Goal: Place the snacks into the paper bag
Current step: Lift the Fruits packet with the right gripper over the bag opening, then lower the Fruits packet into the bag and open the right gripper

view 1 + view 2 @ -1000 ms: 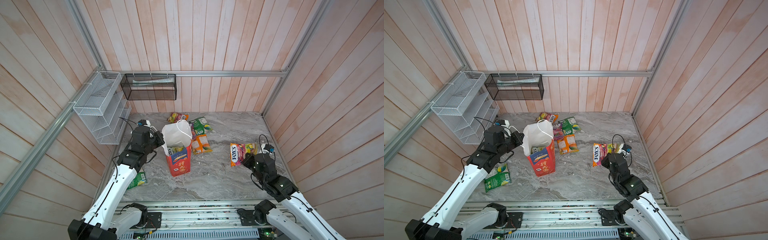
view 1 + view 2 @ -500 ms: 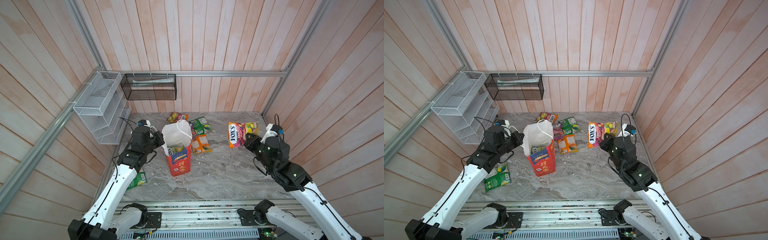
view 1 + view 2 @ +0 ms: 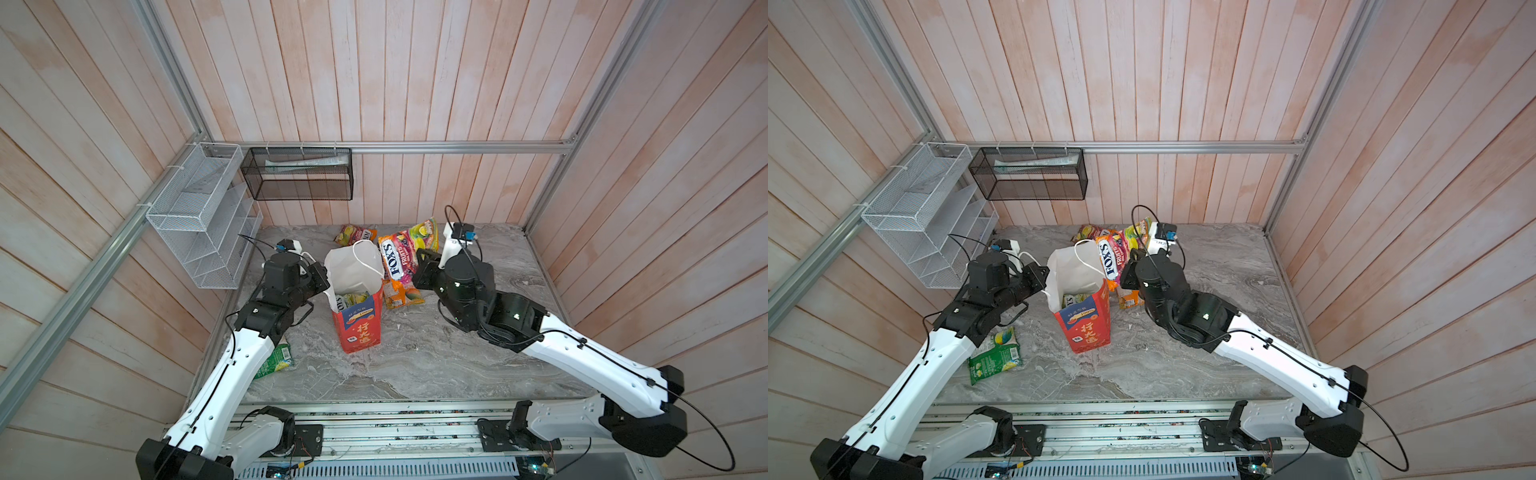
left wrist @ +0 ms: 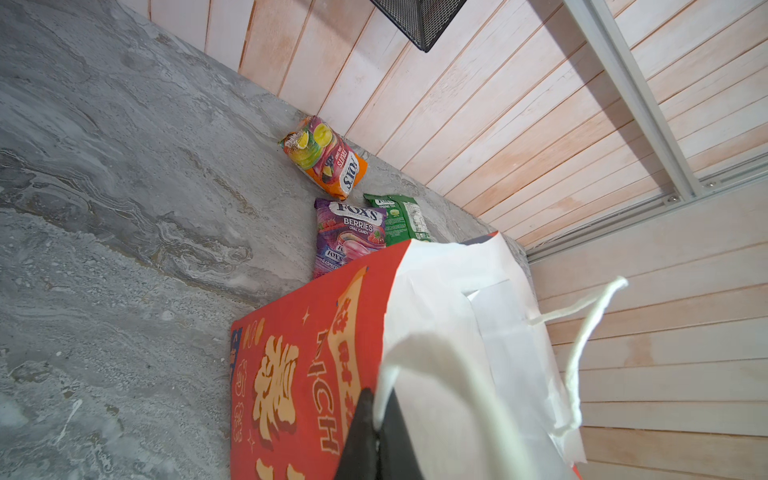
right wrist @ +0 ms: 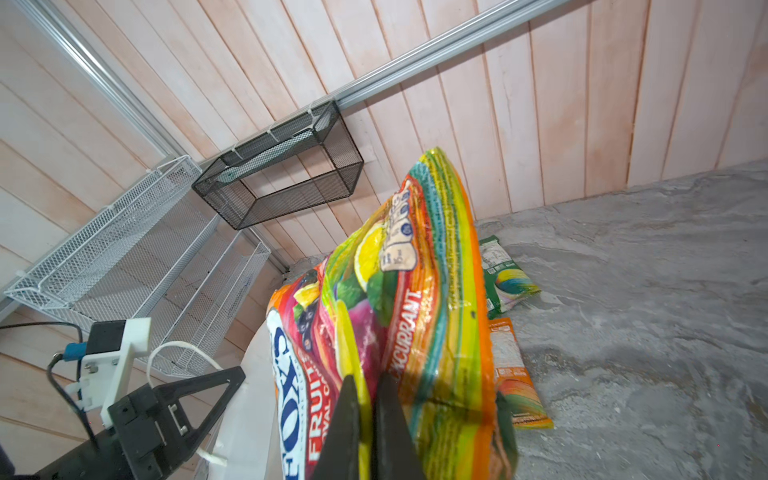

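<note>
Between the fingers of my right gripper (image 5: 365, 380), which are pinched together on its yellow edge, hangs the fruits packet (image 5: 415, 299), held clear of the table just beside the mouth of the paper bag (image 3: 359, 328). My left gripper (image 4: 376, 415) is clamped on the bag's white rim, holding that mouth open (one packet (image 3: 352, 299) already lies inside).

To do this well, I'd carry the fruits packet over the opening and tip its lower end in first. I'd steer clear of the cord handle (image 5: 180, 345) and let go only once most of it sits below the rim. The left should hold firm so the thin paper neither folds nor tips.

On the grey marble-look tabletop (image 3: 457, 353) more snacks wait: a purple berries packet (image 4: 347, 237), a green tea packet (image 4: 401, 218), an orange packet (image 4: 324, 160) near the back wall, and a green packet (image 3: 994, 353) by my left arm. Pale wood planks wall the cell, with a white wire rack (image 3: 199, 216) and a black mesh basket (image 3: 299, 174) hung up.
</note>
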`<state>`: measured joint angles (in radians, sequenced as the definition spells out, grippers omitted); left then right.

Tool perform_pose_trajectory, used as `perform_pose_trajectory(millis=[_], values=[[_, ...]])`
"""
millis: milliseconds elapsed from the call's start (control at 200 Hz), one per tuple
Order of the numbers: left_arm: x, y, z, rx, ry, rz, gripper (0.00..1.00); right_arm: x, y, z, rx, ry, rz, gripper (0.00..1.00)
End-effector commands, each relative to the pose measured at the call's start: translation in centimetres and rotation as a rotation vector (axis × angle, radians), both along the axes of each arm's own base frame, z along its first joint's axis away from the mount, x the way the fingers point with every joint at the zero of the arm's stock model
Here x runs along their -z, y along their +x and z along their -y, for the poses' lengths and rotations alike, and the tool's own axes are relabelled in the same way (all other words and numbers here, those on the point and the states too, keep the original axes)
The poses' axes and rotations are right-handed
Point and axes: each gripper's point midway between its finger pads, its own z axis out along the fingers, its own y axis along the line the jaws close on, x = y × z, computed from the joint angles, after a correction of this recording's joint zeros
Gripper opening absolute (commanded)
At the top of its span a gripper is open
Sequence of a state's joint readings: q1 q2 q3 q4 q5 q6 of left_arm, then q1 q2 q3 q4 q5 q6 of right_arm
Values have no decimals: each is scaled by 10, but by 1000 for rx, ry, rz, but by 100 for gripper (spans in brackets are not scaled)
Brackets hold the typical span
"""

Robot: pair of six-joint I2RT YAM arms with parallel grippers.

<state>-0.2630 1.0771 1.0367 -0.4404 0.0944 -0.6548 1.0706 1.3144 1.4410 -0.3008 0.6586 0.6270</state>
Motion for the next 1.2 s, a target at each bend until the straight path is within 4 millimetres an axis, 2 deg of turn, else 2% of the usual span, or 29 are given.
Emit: perform_pose_trajectory(millis=[0, 55, 240, 375, 485, 670, 825, 980, 1195], values=[[9, -2, 6, 28, 1, -19, 0, -27, 4, -15, 27, -23, 97, 0], [8, -2, 6, 27, 1, -18, 0, -25, 3, -28, 32, -69, 115, 0], [8, -3, 6, 30, 1, -18, 0, -21, -19, -78, 3, -182, 231, 0], [7, -3, 7, 32, 0, -15, 0, -7, -17, -104, -5, -247, 248, 0], [7, -3, 6, 29, 1, -16, 0, 1, -10, -116, 26, -303, 272, 0], [6, -3, 7, 32, 1, -14, 0, 8, -3, -125, 82, -374, 296, 0], [7, -3, 8, 34, 0, -14, 0, -9, 1, -123, 127, -365, 333, 0], [7, -3, 7, 32, 1, -17, 0, -14, 5, -130, 147, -389, 346, 0], [6, -4, 8, 33, 3, -14, 0, 11, 10, -136, 158, -455, 310, 0]])
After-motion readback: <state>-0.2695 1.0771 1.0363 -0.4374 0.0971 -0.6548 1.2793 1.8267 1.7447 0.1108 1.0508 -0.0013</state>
